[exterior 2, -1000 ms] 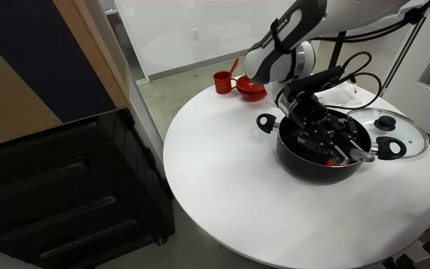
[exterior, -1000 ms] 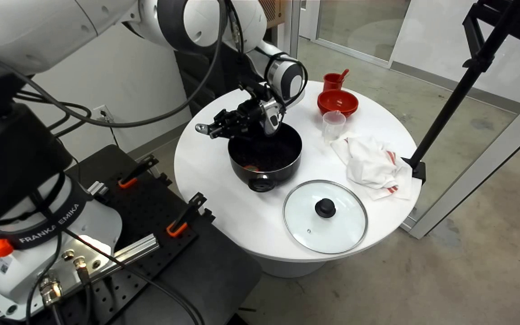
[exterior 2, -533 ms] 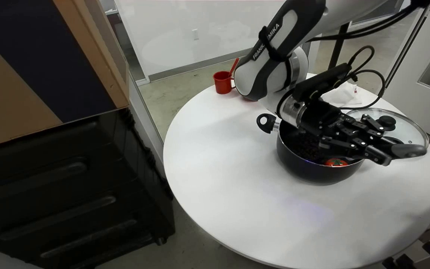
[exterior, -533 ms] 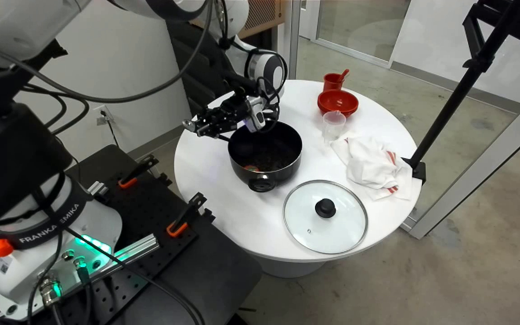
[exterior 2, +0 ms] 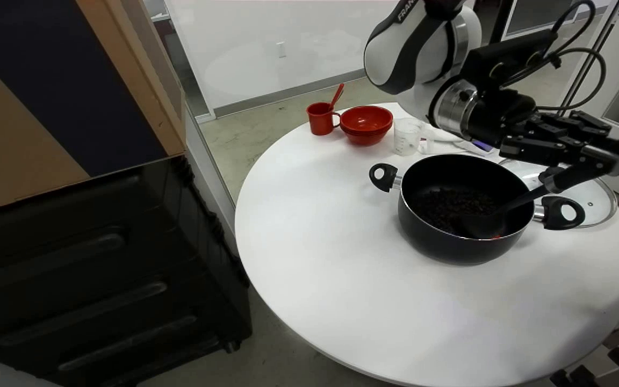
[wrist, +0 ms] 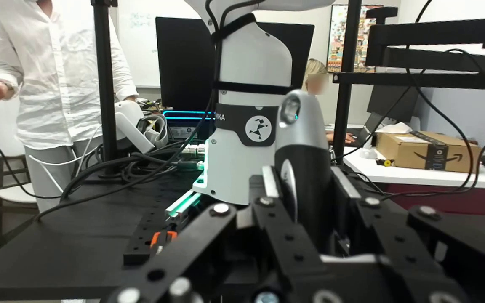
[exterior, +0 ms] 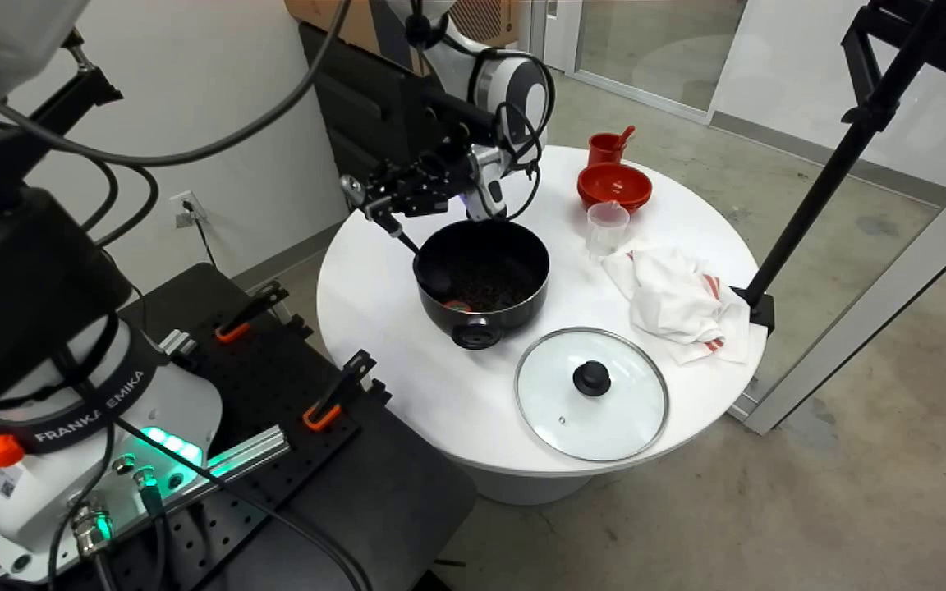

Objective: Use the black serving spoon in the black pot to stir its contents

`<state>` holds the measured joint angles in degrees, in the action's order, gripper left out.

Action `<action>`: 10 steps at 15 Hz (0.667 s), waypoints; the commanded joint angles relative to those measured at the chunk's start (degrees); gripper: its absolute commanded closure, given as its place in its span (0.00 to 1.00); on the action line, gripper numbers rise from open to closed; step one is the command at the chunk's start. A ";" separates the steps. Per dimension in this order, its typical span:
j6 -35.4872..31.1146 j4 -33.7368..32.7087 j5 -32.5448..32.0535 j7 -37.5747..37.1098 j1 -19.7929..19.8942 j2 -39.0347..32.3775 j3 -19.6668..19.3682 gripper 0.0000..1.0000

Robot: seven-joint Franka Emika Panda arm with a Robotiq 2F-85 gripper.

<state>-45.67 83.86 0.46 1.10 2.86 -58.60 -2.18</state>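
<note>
Gripper (wrist: 308,183): you have it raised, left of the black pot (exterior: 514,318) in an exterior view; a second ago it hung low over the opening. Its jaws are clamped on the handle of the black serving spoon (exterior 2: 524,201). That handle lies between them, tilted; the shaft passes over the rim and the head, hard to make out earlier, now shows inside. Whether the head touches the dark contents (exterior 2: 444,200) cannot be determined. Moving right, your pot stands unshifted on the table (exterior: 383,345), a red piece (exterior: 456,306) close beside its wall. You have the glass lid (exterior: 591,414) flat by the near edge, red bowls (exterior: 614,187) toward the far edge and a white cloth (exterior: 674,300) at the right edge, all as before.
</note>
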 commanded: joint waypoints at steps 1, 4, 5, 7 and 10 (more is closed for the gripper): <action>1.04 0.72 1.67 0.09 2.41 1.61 -0.71 0.92; 1.45 -1.38 5.52 -1.78 4.64 0.37 -2.12 0.92; 1.33 -2.08 7.21 -2.43 5.35 -0.09 -2.85 0.92; 1.15 -3.48 10.23 -3.34 6.59 -0.80 -4.12 0.92; -0.15 -5.75 13.13 -2.49 8.87 -2.13 -4.99 0.92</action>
<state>-45.93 81.63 10.42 -0.92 9.85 -58.73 -6.49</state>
